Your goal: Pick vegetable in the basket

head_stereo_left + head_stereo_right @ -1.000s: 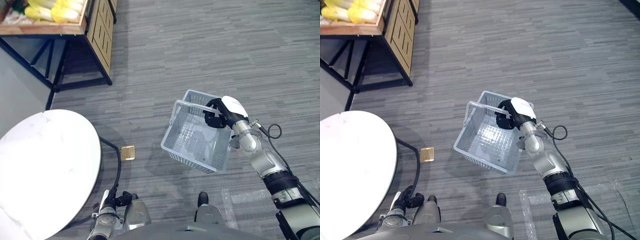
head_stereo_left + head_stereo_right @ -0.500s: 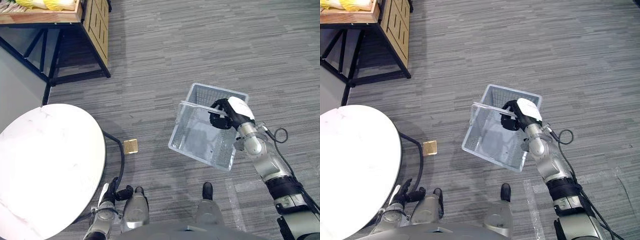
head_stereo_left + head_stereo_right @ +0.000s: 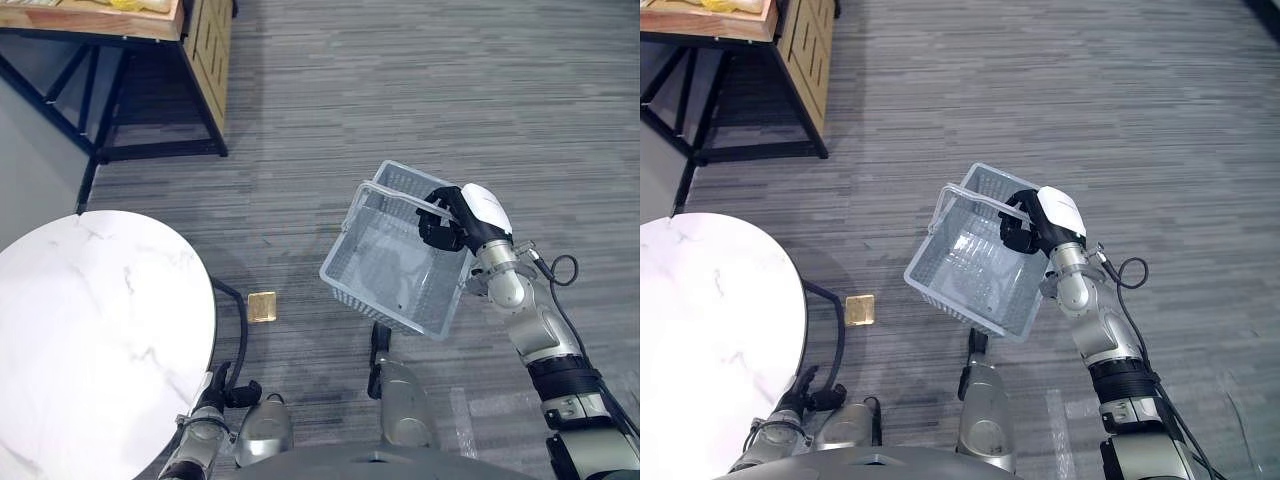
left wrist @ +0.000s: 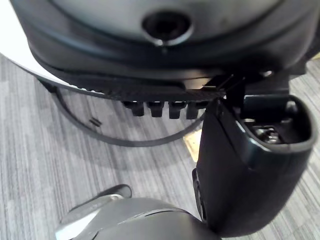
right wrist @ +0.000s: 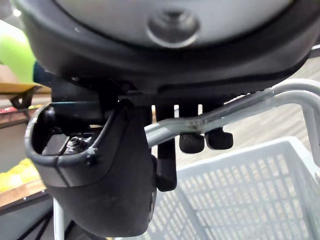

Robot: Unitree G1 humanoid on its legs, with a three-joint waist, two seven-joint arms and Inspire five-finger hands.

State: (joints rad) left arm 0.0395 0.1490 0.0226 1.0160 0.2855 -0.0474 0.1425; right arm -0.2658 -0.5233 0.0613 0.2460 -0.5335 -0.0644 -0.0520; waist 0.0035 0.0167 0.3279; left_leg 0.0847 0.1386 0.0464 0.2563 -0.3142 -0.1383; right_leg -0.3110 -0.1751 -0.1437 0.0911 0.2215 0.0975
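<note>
Basket (image 3: 385,300), grey plastic, empty: its tilt has shifted over the last half second. Its handle (image 5: 225,112) is still clasped in the curled right hand (image 3: 450,215), arm bent, basket clear of the floor. Yellow vegetables (image 3: 725,5) remain on the wooden stand (image 3: 205,40), well apart, so picking is judged not yet begun. Left hand (image 3: 215,395) hangs low by the round marble table (image 3: 90,330); its state cannot be told.

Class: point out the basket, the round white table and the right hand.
basket (image 3: 385,305), left eye view, its near mesh wall.
round white table (image 3: 100,330), left eye view, its bare top.
right hand (image 3: 445,222), left eye view, its dark palm.
</note>
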